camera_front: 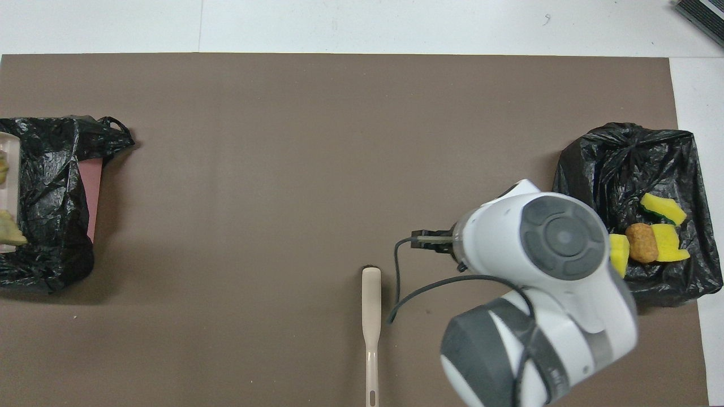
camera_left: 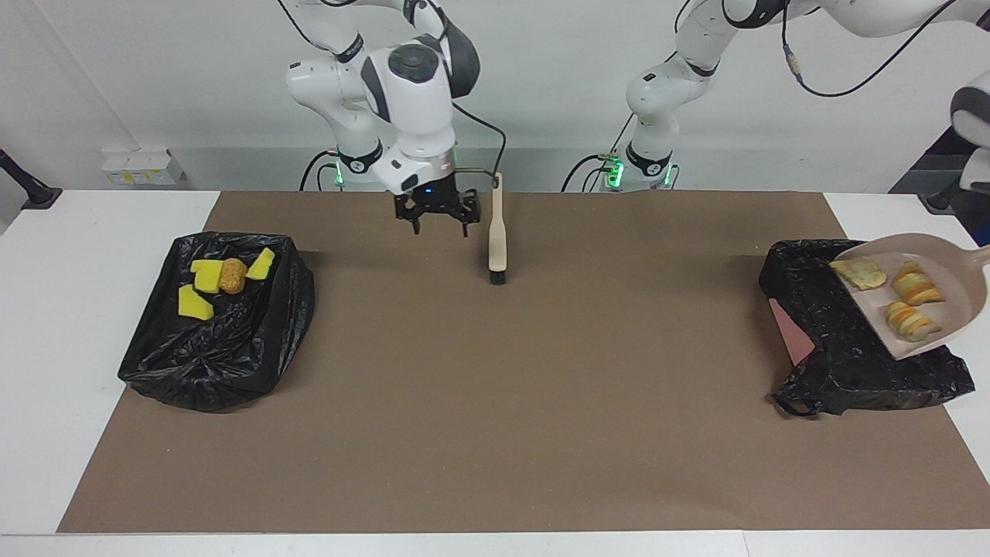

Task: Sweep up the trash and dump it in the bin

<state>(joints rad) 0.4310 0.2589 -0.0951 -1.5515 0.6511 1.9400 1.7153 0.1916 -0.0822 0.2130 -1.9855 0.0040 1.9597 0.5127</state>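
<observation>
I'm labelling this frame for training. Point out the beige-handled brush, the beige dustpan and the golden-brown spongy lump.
Beige-handled brush [camera_left: 496, 232]: facing view, middle of its handle.
Beige dustpan [camera_left: 947, 267]: facing view, bare pan floor beside the scraps.
Golden-brown spongy lump [camera_left: 232, 275]: facing view, its top, on the black bag.

Left gripper: outside both views. Beige plastic dustpan [camera_left: 928, 298]: handle cut by the frame edge in the facing view; overhead shows only a sliver. Right arm's white wrist covers part of one yellow sponge bit [camera_front: 620, 252] overhead. Beige-handled brush [camera_front: 371, 328]: handle end clipped there.
</observation>
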